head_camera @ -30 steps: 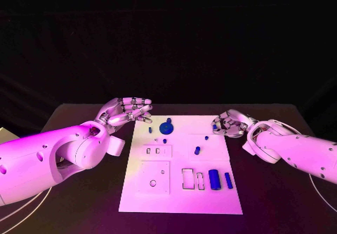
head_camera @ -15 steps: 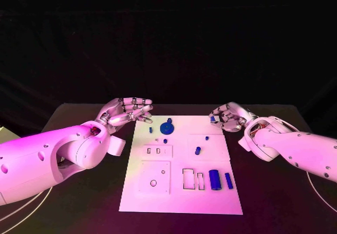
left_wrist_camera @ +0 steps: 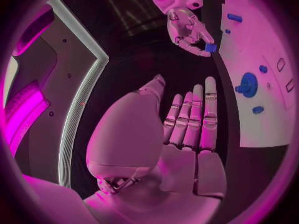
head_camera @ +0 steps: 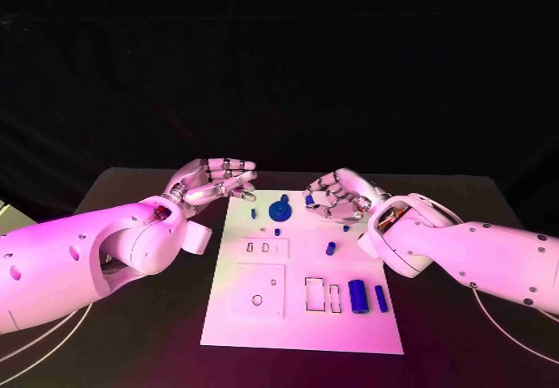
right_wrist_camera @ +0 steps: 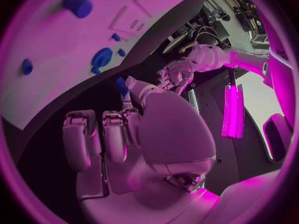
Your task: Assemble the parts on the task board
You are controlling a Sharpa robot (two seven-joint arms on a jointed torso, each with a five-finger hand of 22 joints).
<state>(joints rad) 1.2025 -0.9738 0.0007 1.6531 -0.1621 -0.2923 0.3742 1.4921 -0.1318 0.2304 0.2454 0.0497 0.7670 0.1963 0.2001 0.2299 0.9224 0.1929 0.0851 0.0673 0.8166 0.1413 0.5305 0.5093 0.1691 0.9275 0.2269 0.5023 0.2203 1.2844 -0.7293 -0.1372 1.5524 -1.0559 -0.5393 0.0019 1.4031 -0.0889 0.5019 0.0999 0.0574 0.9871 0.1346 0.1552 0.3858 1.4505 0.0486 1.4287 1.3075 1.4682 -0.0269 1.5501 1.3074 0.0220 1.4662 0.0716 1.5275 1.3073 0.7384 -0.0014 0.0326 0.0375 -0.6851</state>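
The white task board (head_camera: pixel 303 323) lies in the middle of the black table. On it are a blue gear (head_camera: pixel 279 211), a short peg (head_camera: pixel 329 248), a thick blue cylinder (head_camera: pixel 358 296) and a slimmer one (head_camera: pixel 381 298). My right hand (head_camera: pixel 338 196) hovers over the board's far part, right of the gear. It pinches a small blue piece (right_wrist_camera: pixel 122 86) between thumb and finger, and that piece (left_wrist_camera: pixel 211 48) also shows in the left wrist view. My left hand (head_camera: pixel 216 182) is open beside the board's far left corner, its fingers (left_wrist_camera: pixel 193 119) straight and holding nothing.
The board carries raised white plates with slots: two small ones (head_camera: pixel 262 249), an oval hole (head_camera: pixel 256 300) and tall rectangular slots (head_camera: pixel 314 295) next to the cylinders. Two tiny blue pegs (head_camera: pixel 253 213) (head_camera: pixel 277 232) stand near the gear. Bare table (head_camera: pixel 152 323) flanks the board.
My right hand has moved left from the board's far right edge to over its far part, carrying the small blue piece. The left hand has stayed where it was.
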